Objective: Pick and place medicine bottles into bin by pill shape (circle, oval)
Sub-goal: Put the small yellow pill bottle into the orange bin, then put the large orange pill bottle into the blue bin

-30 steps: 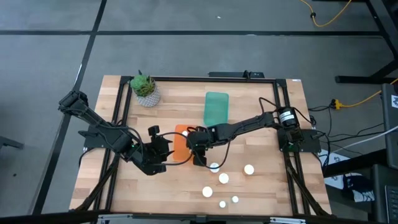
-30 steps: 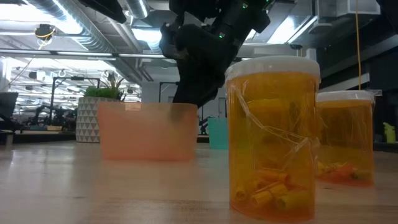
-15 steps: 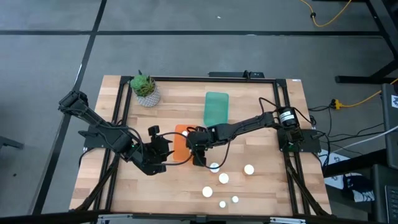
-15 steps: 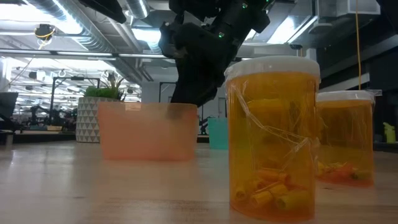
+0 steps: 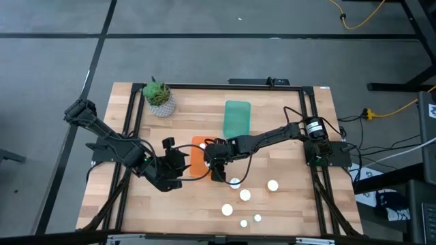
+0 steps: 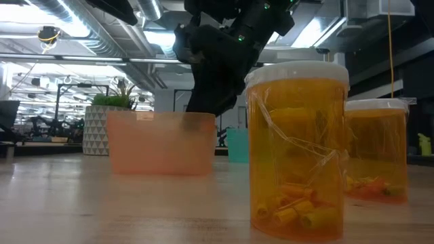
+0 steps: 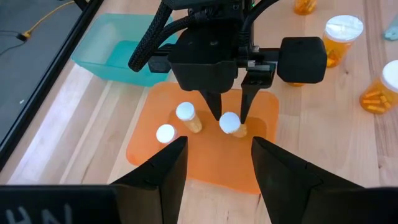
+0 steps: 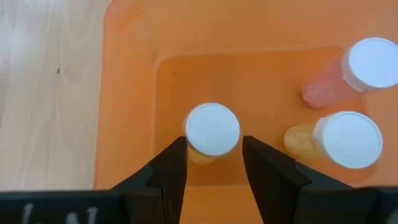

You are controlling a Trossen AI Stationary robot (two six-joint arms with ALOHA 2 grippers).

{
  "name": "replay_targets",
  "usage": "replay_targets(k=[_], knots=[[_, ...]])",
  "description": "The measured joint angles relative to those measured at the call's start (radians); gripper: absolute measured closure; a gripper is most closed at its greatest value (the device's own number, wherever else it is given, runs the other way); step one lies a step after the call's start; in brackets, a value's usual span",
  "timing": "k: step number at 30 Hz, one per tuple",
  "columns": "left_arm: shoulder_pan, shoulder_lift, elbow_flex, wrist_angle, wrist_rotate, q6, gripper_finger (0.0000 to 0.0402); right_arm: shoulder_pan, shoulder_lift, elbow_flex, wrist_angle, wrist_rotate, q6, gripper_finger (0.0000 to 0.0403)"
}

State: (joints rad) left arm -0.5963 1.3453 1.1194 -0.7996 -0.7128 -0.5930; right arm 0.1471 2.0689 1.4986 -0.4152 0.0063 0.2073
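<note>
An orange bin (image 5: 195, 158) stands mid-table and holds three white-capped medicine bottles (image 7: 185, 112). My right gripper (image 8: 212, 146) reaches down into the bin, part open around one of them (image 8: 212, 129); it also shows in the left wrist view (image 7: 229, 112) and the high view (image 5: 212, 165). My left gripper (image 7: 217, 168) (image 5: 177, 167) is open and empty, just left of the bin. A teal bin (image 5: 237, 117) stands farther back. Several more bottles (image 5: 244, 195) stand upright on the table near the front; two of them loom close in the low view (image 6: 296, 149). My right gripper has opened its two fingers (image 8: 174, 163) on either side of the bottle and no longer pinches it. The fingers come from above, pointing down into the orange bin. The bottle is upright, low inside the bin; I cannot tell whether its base is on the bin floor.
A potted plant (image 5: 159, 97) stands at the far left corner. Black rails (image 5: 305, 122) run along the table's sides. Bare wood lies at the near left (image 5: 129, 204) and between the teal bin and the right rail.
</note>
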Motion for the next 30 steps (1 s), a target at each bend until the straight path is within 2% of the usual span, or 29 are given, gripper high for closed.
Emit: replay_targets(k=[20,30], knots=[[0.000,0.000,0.000,0.000,0.000,0.000,0.0231,0.011,-0.002,0.001,-0.002,-0.034,0.001,0.0248],[0.000,0.000,0.000,0.000,0.000,0.000,0.0231,0.016,-0.002,0.052,-0.038,-0.034,-0.001,0.0248]])
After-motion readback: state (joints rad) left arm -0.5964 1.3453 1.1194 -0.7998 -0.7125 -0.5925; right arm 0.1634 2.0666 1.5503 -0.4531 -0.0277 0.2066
